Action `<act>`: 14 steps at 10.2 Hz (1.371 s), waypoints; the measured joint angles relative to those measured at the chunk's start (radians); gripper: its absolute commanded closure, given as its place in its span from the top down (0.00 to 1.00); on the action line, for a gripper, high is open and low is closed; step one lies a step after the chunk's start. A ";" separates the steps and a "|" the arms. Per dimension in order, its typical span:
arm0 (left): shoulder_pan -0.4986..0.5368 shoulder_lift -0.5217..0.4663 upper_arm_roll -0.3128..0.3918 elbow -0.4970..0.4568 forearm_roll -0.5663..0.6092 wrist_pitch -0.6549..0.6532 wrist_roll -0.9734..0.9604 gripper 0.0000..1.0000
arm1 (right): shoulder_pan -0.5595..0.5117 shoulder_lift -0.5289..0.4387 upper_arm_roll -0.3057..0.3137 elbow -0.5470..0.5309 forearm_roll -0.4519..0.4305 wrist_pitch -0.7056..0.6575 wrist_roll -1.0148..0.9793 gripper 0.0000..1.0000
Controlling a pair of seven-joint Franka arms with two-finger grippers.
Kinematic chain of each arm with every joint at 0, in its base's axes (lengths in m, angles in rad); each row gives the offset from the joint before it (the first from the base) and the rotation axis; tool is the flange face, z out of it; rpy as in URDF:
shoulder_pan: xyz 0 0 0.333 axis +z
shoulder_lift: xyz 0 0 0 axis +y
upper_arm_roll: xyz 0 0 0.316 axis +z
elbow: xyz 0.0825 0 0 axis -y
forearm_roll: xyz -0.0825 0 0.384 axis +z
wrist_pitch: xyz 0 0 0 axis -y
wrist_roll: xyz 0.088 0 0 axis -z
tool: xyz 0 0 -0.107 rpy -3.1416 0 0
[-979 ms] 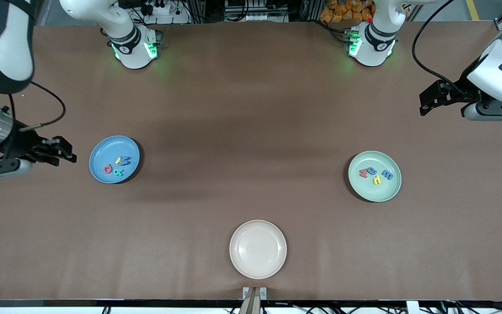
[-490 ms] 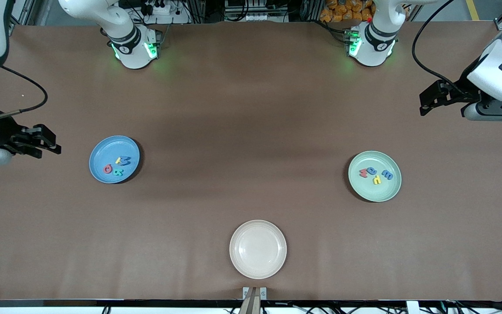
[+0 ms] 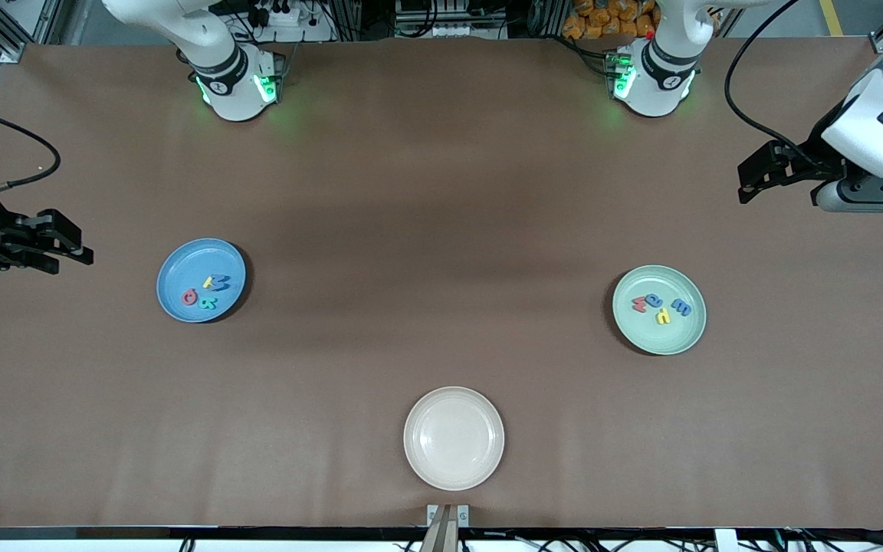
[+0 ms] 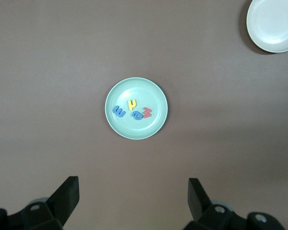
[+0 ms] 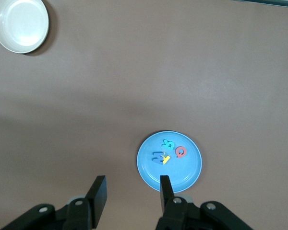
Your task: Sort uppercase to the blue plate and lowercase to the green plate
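Note:
The blue plate (image 3: 201, 280) (image 5: 169, 161) lies toward the right arm's end and holds the uppercase letters: a red ring (image 3: 190, 297), a yellow Y (image 3: 210, 282), a blue M (image 3: 222, 282) and a teal one (image 3: 208, 301). The green plate (image 3: 659, 310) (image 4: 136, 108) lies toward the left arm's end and holds the lowercase letters: a red w (image 3: 639, 303), a yellow hooked one (image 3: 663, 315) and two blue ones (image 3: 681, 307). My right gripper (image 3: 77, 241) (image 5: 132, 191) hangs open and empty at the right arm's table edge. My left gripper (image 3: 746, 178) (image 4: 133, 194) hangs open and empty high over the left arm's end.
An empty cream plate (image 3: 454, 437) sits near the table's front edge, midway between the two arms. Both arm bases (image 3: 238, 80) stand along the back edge. Brown tabletop stretches between the plates.
The right gripper has risen a little, still open. The left arm has not moved. The letters lie as before.

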 measured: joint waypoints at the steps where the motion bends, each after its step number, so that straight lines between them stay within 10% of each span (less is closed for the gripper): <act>1: 0.000 0.000 0.000 0.000 0.000 0.000 0.000 1.00 | -0.009 0.000 0.012 0.005 -0.001 -0.003 0.000 0.53; 3: 0.000 0.000 0.000 0.000 0.000 0.000 0.000 1.00 | 0.036 -0.001 -0.013 0.013 -0.004 -0.012 0.008 0.53; 7: 0.002 0.001 0.002 0.001 0.000 0.000 0.000 1.00 | 0.580 0.006 -0.543 0.006 -0.009 -0.011 0.052 0.53; 11: 0.003 0.007 0.003 0.001 0.000 0.000 0.000 1.00 | 0.783 0.017 -0.775 0.001 0.020 -0.014 0.056 0.53; 14: 0.004 0.012 0.006 0.001 0.000 0.000 0.000 1.00 | 0.824 0.017 -0.830 -0.001 0.036 -0.015 0.057 0.53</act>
